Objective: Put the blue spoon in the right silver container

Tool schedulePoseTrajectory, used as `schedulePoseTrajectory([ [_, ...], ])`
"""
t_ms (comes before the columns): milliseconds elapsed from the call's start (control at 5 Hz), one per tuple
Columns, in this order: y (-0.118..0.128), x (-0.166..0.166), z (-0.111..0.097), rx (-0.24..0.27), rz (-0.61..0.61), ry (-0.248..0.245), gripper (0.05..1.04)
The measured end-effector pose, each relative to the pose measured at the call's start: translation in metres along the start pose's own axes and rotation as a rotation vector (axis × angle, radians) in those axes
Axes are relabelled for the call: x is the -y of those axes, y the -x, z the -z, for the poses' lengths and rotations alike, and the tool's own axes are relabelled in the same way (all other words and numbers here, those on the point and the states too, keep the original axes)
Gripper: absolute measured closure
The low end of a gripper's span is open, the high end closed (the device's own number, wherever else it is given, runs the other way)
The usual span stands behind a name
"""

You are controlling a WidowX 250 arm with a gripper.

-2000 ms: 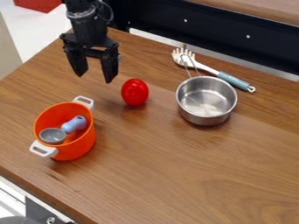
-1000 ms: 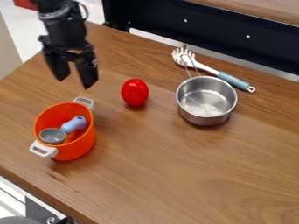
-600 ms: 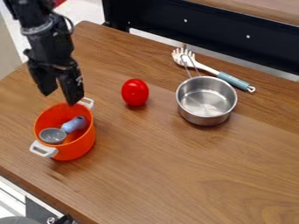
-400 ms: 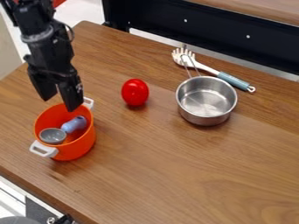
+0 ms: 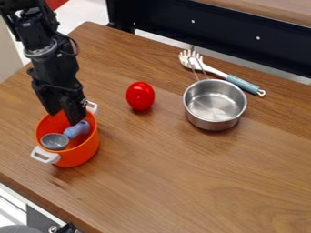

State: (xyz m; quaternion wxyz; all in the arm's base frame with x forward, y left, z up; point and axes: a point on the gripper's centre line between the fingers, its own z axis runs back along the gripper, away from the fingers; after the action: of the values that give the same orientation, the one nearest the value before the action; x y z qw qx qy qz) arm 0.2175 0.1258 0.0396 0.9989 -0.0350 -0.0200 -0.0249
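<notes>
My black gripper (image 5: 63,118) hangs open over the back part of the orange pot (image 5: 84,152), its fingertips at the level of the rim or slightly inside; I cannot tell how deep. The blue spoon (image 5: 77,129) lies in that pot, its light blue handle leaning up toward the back right, close to the right fingertip, and its grey bowl at the front left. Nothing is seen held between the fingers. At the right stands the silver container (image 5: 215,104), a round metal pan with a wire handle pointing back, nothing in it.
A red round object (image 5: 140,96) stands on the wooden table (image 5: 182,182) between pot and pan. Behind the pan lies a white slotted utensil with a blue-grey handle (image 5: 243,84). The pot has white handles (image 5: 45,155). A dark panel (image 5: 224,34) borders the table's back.
The gripper has moved left and toward the front, to the orange pot, from its earlier place behind the pot and the red object. The spoon, pot and pan have stayed put.
</notes>
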Motion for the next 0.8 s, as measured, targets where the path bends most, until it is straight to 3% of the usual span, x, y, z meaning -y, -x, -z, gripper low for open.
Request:
schedulePoseTrajectory([
  [400, 0.001, 0.000, 0.006, 0.023, -0.013, -0.018, 0.357],
  [600, 0.001, -0.001, 0.011, 0.033, -0.015, -0.028, 0.255],
  [800, 0.001, -0.002, 0.015, 0.043, -0.013, -0.040, 0.245],
])
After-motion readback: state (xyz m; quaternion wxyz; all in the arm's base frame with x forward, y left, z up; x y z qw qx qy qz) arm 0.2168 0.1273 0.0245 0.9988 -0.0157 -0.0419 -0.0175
